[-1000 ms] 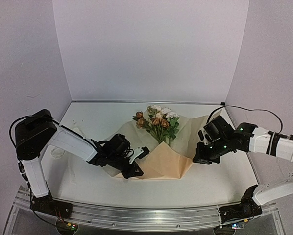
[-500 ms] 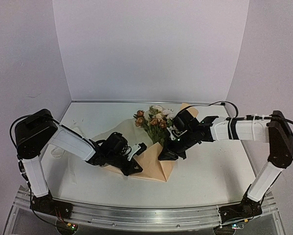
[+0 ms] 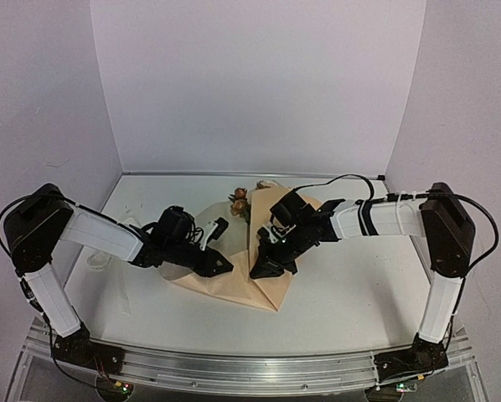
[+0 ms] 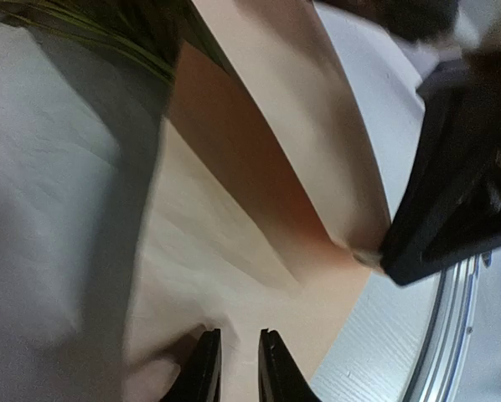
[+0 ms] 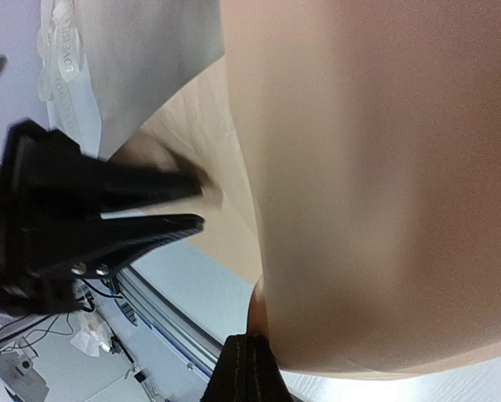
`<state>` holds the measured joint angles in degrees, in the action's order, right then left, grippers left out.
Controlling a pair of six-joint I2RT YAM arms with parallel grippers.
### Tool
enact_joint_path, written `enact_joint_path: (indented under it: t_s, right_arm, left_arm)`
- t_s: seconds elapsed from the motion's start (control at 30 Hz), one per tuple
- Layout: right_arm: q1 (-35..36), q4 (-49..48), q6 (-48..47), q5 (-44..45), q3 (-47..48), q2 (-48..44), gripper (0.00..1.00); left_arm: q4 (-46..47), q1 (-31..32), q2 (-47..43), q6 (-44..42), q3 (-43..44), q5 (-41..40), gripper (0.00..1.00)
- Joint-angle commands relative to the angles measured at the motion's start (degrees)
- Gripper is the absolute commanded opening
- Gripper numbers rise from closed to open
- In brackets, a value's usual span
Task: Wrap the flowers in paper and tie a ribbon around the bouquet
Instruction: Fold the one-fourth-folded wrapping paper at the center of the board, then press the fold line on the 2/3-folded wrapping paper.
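Observation:
The tan paper (image 3: 234, 285) lies folded at mid-table, its right flap drawn leftward over the flowers (image 3: 239, 199), so only a few heads show at the far end. My right gripper (image 3: 257, 270) is shut on the paper's (image 5: 376, 167) flap edge, pinched at my right gripper's (image 5: 250, 339) tip. My left gripper (image 3: 224, 265) hovers just left of it, over the lower flap (image 4: 259, 193). My left gripper's (image 4: 238, 335) jaws stand a narrow gap apart with nothing between them. Green stems (image 4: 108, 33) peek from under the fold. The ribbon (image 5: 62, 63) lies bunched at the left.
The white ribbon (image 3: 94, 254) sits under the left arm's forearm near the table's left side. The metal rail (image 3: 234, 368) runs along the near edge. The two grippers are a few centimetres apart, tips facing each other (image 5: 202, 207).
My right gripper has swept left across the table, carrying the paper's right flap over the flowers. My left gripper has drawn back leftward and its jaws have parted slightly.

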<state>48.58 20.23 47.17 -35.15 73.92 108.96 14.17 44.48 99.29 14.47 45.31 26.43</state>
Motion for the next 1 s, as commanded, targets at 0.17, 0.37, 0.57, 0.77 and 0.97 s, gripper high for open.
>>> enact_joint_path:
  t_s: [0.17,0.37,0.57,0.77,0.97]
  right_arm:
    - [2.0,6.5,-7.9,0.0,4.1,2.9,0.00]
    - [2.1,7.0,-9.7,-0.3,3.5,3.4,0.00]
    - [2.1,5.6,-12.2,-2.6,2.1,2.3,0.00]
    - [0.6,5.3,-13.3,-7.6,3.4,2.8,0.00]
    - [-0.3,5.3,-13.6,-13.8,4.7,3.8,0.00]
  left_arm:
    - [2.8,-9.5,-4.7,8.9,5.5,9.4,0.51]
    - [-3.2,-13.3,2.0,6.1,13.0,14.9,0.61]
    - [-9.1,-14.4,9.3,3.5,19.7,21.1,0.65]
    - [-9.1,-14.9,14.1,4.3,22.8,24.4,0.72]
    - [-10.3,-15.2,18.1,3.2,26.1,25.0,0.74]
